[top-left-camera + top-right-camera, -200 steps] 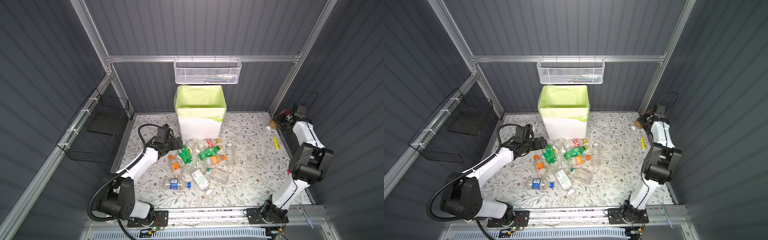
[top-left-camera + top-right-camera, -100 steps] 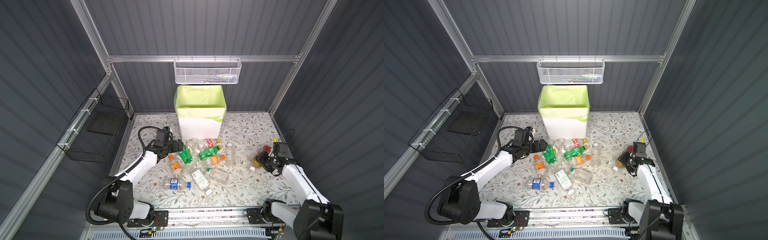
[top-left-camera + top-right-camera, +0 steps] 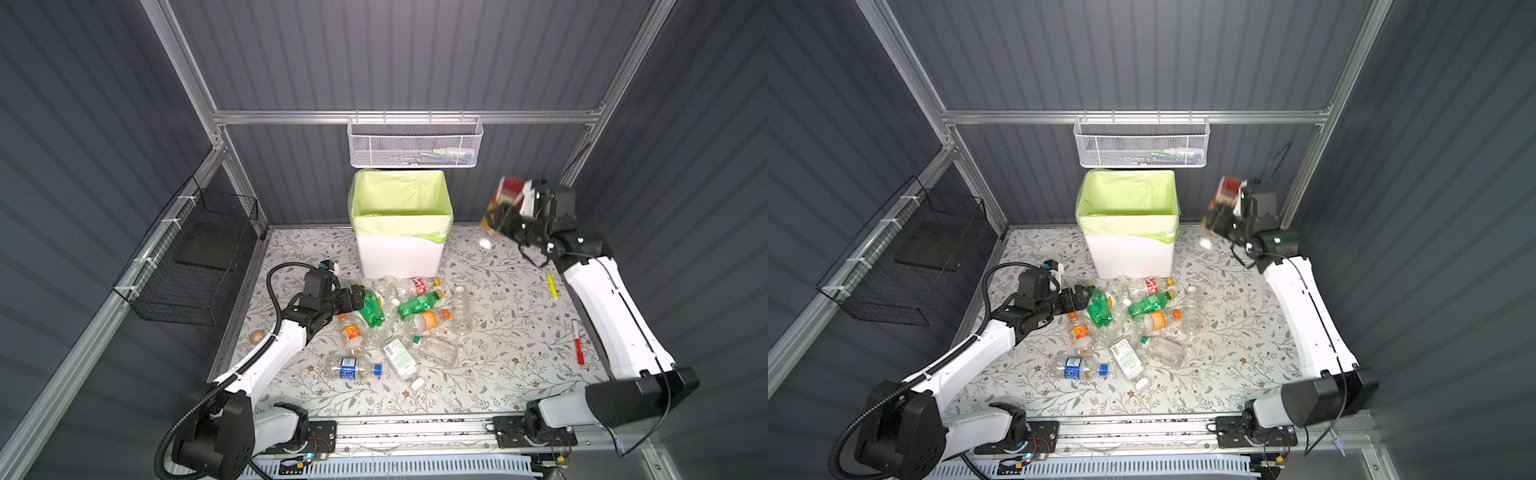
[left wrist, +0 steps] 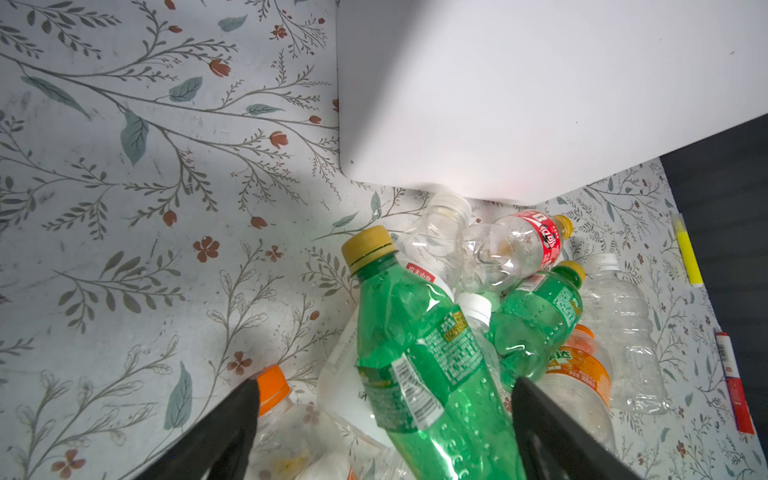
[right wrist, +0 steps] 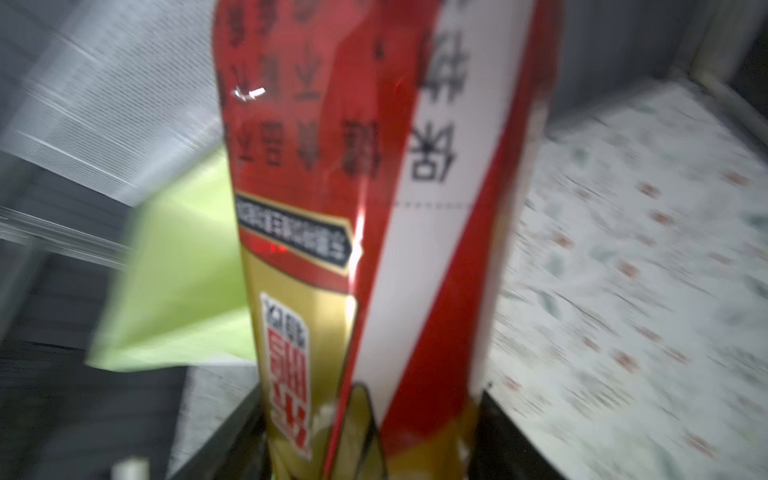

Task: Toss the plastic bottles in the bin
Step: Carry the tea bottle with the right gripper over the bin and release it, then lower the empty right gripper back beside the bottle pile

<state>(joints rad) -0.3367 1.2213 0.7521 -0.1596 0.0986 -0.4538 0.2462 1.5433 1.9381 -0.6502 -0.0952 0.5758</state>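
The bin [image 3: 399,253] [image 3: 1129,257] is white with a yellow-green bag and stands at the back middle. Several plastic bottles [image 3: 428,320] [image 3: 1154,320] lie heaped in front of it. My left gripper [image 3: 358,297] [image 4: 384,384] is open at the pile's left edge, its jaws either side of a crumpled green bottle [image 4: 415,353]. My right gripper [image 3: 505,218] [image 5: 370,415] is raised just right of the bin's rim. Its jaws are closed on a blurred amber bottle with a red label [image 3: 508,192] [image 5: 332,166].
A white mesh basket [image 3: 415,145] hangs on the rail above the bin. A black wire basket [image 3: 195,257] hangs on the left wall. A yellow marker [image 3: 552,284] and a red marker [image 3: 577,343] lie at the mat's right edge. A tape roll [image 3: 257,336] lies at its left.
The right arm swung from the back right corner down to the mat, then up beside the bin's rim with the amber bottle, and its jaws have stayed closed. The left gripper barely moved.
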